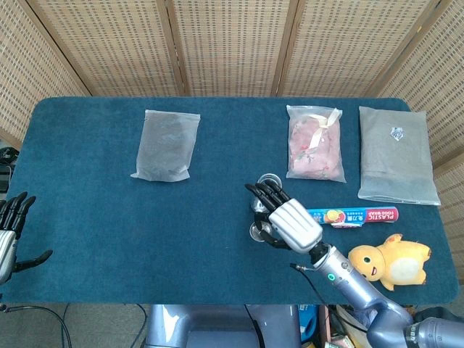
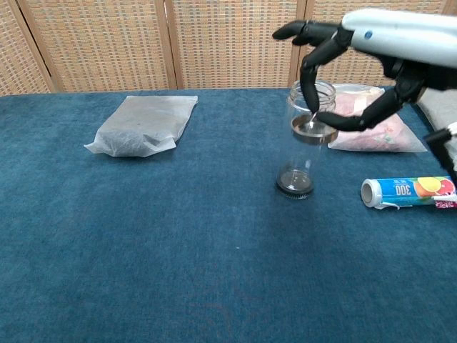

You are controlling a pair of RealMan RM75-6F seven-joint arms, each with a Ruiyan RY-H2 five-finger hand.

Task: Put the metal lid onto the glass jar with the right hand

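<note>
1. Centrally, the right hand [image 2: 371, 43] is raised above the blue cloth table [image 2: 178, 236], with a small round metal lid [image 2: 308, 129] pinched between its thumb and a dark fingertip; the other fingers [image 2: 296, 30] stretch out level above it.
2. Directly behind the pinched lid in the chest view stands the clear glass jar [image 2: 305, 143], upright and open at the top; the lid hangs in front of the jar's upper half, below its rim, and is not on the mouth.
3. From the head view, the right hand [image 1: 288, 219] covers most of the jar, and only a part of the jar's rim [image 1: 270, 178] shows just beyond the fingertips; the lid [image 1: 259, 231] shows at the thumb side of the hand.
4. Off to the palm side of the right hand lies a tube labelled plastic food wrap [image 2: 408, 191], flat on the cloth, near the jar but apart from it.
5. Beyond the fingertips, further back on the table, rests a clear pouch with pink patterned contents [image 1: 315, 143], and beside it a grey packet [image 1: 395, 154].
6. Near the right wrist sits a yellow plush duck [image 1: 389, 261].
7. Well away from the fingers, across the table, lies a frosted pouch with dark contents [image 2: 143, 125].
8. At the table's left edge, the left hand [image 1: 10, 235] hangs with fingers spread and holds nothing.
</note>
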